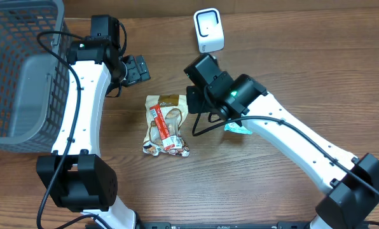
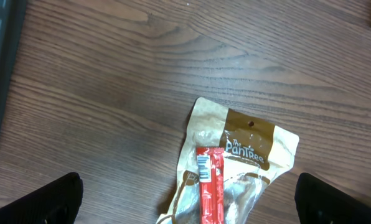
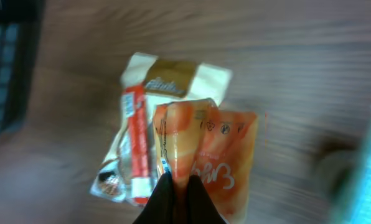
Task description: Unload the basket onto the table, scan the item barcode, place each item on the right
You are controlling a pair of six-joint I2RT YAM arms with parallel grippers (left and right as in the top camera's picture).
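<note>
My right gripper [image 3: 179, 200] is shut on the lower edge of an orange packet [image 3: 213, 155], which hangs above the table; this view is blurred. In the overhead view the right gripper [image 1: 192, 102] hides that packet. Beneath it lies a tan snack bag [image 1: 167, 124] [image 3: 173, 78] with a red stick pack [image 2: 210, 186] across it, a small barcode [image 2: 203, 167] showing at the stick's top. The white scanner [image 1: 208, 30] stands at the back of the table. My left gripper [image 1: 135, 69] [image 2: 188, 202] stands wide open above the tan bag [image 2: 248, 140], holding nothing.
A dark wire basket [image 1: 11, 38] fills the left side, and its edge [image 3: 5, 68] shows in the right wrist view. A teal packet [image 1: 238, 128] lies partly under the right arm. Bare wooden table [image 1: 272, 63] lies to the right of the scanner.
</note>
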